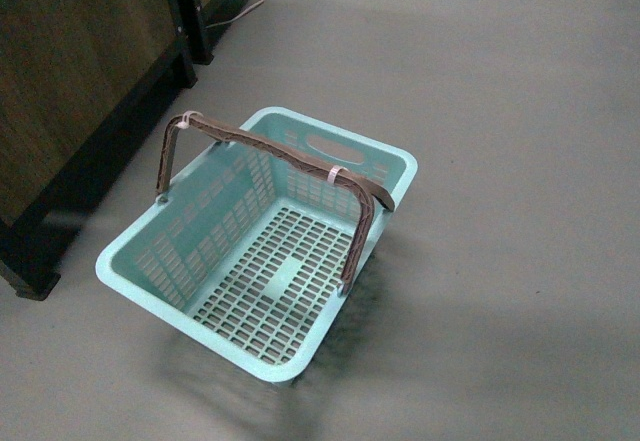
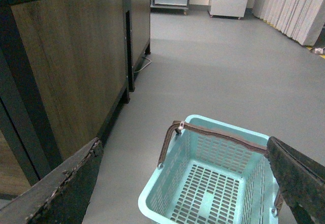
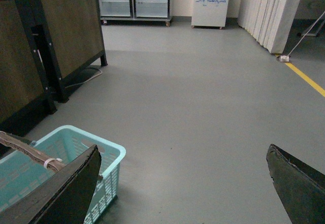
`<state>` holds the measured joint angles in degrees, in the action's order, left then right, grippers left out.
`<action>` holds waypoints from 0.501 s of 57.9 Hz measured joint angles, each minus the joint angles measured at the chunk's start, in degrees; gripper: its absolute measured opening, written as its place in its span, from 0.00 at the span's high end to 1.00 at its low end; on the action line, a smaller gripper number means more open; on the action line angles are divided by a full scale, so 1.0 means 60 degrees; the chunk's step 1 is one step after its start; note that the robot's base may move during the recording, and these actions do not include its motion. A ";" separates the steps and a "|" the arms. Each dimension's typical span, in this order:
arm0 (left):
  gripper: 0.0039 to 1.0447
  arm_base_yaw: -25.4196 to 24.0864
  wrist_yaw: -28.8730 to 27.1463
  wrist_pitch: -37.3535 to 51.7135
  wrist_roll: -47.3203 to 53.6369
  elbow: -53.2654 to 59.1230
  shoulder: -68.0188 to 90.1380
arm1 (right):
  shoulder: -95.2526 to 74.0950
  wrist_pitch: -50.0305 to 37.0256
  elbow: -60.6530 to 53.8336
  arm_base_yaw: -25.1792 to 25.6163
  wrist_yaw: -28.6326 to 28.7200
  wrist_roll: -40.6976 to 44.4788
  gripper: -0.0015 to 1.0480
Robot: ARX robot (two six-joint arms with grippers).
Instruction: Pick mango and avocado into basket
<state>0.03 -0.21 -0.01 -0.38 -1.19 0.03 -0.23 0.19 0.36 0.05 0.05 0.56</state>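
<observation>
Basket (image 1: 215,226) on floor (image 1: 520,161), long axis near-left to far-right. Left gripper (image 2: 183,141) spread wide, basket just ahead below. Right gripper (image 3: 183,150) spread wide, basket to its left.

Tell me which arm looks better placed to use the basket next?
Left, probably: the basket lies squarely between the open left fingers, while the right fingers, also open, catch only its corner off to one side. No fruit is in view yet.

Grey floor (image 1: 520,111), smooth and level. A teal basket (image 1: 390,169) stands upright directly on it. Wooden cabinets (image 1: 70,71) on black feet stand near the basket. A pale cable (image 1: 245,6) lies beyond the basket. A yellow line (image 3: 304,79) runs well apart from it.
</observation>
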 joint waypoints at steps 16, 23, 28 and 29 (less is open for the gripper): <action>0.07 0.0000 0.0000 0.0000 0.0000 0.0000 0.0000 | 0.0000 0.0000 0.0000 0.0000 0.0000 0.0000 0.07; 0.07 0.0000 0.0000 0.0000 0.0000 0.0000 0.0000 | 0.0000 0.0000 0.0000 0.0000 0.0000 0.0000 0.07; 0.07 0.0062 -0.0106 -0.0047 -0.0124 -0.0022 0.0044 | 0.0000 0.0000 0.0000 0.0000 0.0000 0.0000 0.07; 0.07 0.0182 -0.0586 -0.0503 -0.0641 -0.0171 0.0240 | 0.0000 0.0000 0.0000 0.0000 0.0000 0.0000 0.07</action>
<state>1.13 -3.73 -3.03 -4.23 -2.22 1.48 -0.23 0.19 0.36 0.05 0.05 0.56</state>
